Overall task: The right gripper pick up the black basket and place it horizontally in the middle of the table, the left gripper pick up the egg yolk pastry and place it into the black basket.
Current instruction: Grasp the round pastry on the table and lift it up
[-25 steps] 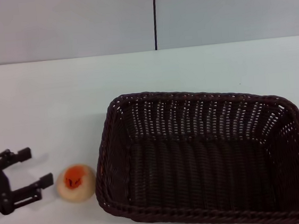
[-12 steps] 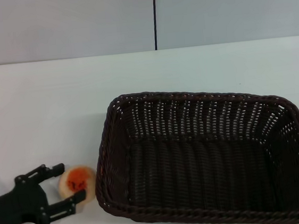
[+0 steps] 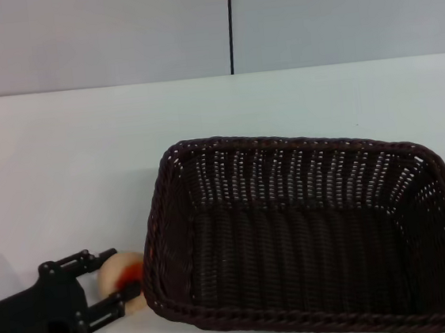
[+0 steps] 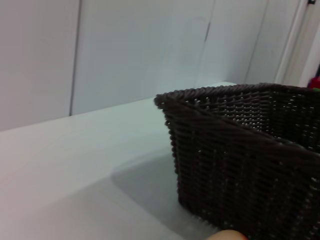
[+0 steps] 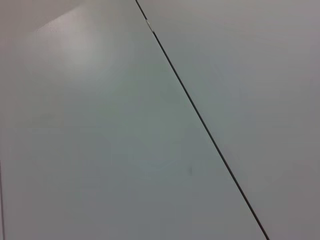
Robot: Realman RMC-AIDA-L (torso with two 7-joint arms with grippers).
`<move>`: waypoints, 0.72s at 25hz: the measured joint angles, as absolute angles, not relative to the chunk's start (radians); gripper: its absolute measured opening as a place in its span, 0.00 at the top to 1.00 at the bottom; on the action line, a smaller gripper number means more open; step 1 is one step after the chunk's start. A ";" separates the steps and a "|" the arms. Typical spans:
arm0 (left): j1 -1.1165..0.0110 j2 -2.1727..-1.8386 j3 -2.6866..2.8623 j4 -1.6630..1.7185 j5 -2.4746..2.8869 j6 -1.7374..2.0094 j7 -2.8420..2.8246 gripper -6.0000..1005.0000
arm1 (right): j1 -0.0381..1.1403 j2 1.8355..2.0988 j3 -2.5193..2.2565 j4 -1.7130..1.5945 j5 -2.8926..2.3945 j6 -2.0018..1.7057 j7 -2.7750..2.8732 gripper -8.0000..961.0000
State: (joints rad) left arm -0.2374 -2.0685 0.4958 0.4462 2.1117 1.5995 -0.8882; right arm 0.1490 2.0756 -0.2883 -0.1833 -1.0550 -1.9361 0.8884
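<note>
Left gripper [image 3: 116,278] at the near left corner of the white table [image 3: 63,167], low over the surface, pointing toward the basket. Jaws parted wide enough to straddle the egg yolk pastry [image 3: 124,272]: one finger on the far side of it, the other on the near side. Cannot tell from the head view whether the fingers actually press on it.

Pastry sits on the table just beside the left end wall of the black basket [image 3: 309,237]; orange-red patch partly hidden behind the near finger. Left wrist view shows only a pale sliver of the pastry [image 4: 227,235] at the frame edge, close under the basket's woven corner [image 4: 240,150].

Basket lies lengthwise across the table's centre-right, upright, opening upward.

Right gripper not visible; right wrist view shows only a plain grey wall panel [image 5: 100,125] with a dark seam.
</note>
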 joint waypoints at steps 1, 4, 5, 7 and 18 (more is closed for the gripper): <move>-0.238 -2.069 0.496 0.439 2.111 1.601 -0.879 0.21 | 0.149 2.076 -0.288 -0.183 -1.055 -1.933 0.888 0.39; -0.238 -2.068 0.490 0.419 2.110 1.610 -0.858 0.33 | 0.148 2.077 -0.289 -0.182 -1.056 -1.923 0.888 0.39; -0.238 -2.067 0.488 0.418 2.108 1.615 -0.857 0.37 | 0.148 2.077 -0.290 -0.182 -1.058 -1.920 0.888 0.39; -0.235 -2.067 0.475 0.416 2.087 1.627 -0.856 0.45 | 0.147 2.078 -0.292 -0.175 -1.060 -1.915 0.888 0.39; -0.230 -2.062 0.263 0.446 1.932 1.811 -0.864 0.75 | 0.136 2.077 -0.298 -0.152 -1.065 -1.907 0.886 0.39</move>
